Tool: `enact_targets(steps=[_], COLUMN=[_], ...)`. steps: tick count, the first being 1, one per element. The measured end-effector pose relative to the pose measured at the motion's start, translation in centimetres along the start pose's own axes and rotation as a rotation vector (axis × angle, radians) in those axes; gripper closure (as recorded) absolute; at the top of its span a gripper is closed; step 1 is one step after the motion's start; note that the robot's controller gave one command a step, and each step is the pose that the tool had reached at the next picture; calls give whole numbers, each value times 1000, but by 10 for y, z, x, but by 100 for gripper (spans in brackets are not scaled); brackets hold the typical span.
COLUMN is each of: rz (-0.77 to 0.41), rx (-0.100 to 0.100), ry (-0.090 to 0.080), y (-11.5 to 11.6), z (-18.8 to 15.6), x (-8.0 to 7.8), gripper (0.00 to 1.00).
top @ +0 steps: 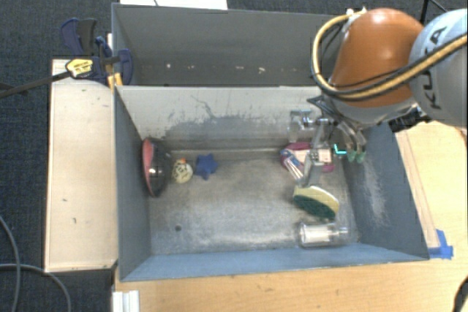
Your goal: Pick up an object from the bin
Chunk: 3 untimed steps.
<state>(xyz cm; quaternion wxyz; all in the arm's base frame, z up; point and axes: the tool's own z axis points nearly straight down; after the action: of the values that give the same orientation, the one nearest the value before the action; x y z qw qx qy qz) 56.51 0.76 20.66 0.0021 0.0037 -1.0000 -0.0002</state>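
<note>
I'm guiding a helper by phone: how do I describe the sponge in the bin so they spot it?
Look in the right half of the grey bin, by the gripper. The sponge lies just in front of it. It is yellow with a dark green face, unlike the clear jar further forward and the pink packet behind.

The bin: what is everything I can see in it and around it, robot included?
bin: one, grey metal, middle of the view.
dish-like thing: one, pink-red, on edge against the left wall.
round thing: one, cream, just right of the dish-like thing.
lump: one, blue, just right of the round thing.
packet-like thing: one, pink and white, right side by the back wall.
sponge: one, yellow with a dark green face, nearer than the packet-like thing.
clear bottle: one, see-through, lying in the near right corner.
arm: one, orange cover with looped cables, coming in from the right.
gripper: one, metal, over the packet-like thing.
</note>
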Motion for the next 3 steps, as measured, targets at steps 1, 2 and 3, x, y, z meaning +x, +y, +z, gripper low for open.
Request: enact_targets(steps=[1,2,3], rz=[-211,-202,1], rx=[1,2,0], ry=[-2,1,-15], y=[-29,-102,-67], z=[64,103,134], x=[-7,51,9], gripper=[0,0,0])
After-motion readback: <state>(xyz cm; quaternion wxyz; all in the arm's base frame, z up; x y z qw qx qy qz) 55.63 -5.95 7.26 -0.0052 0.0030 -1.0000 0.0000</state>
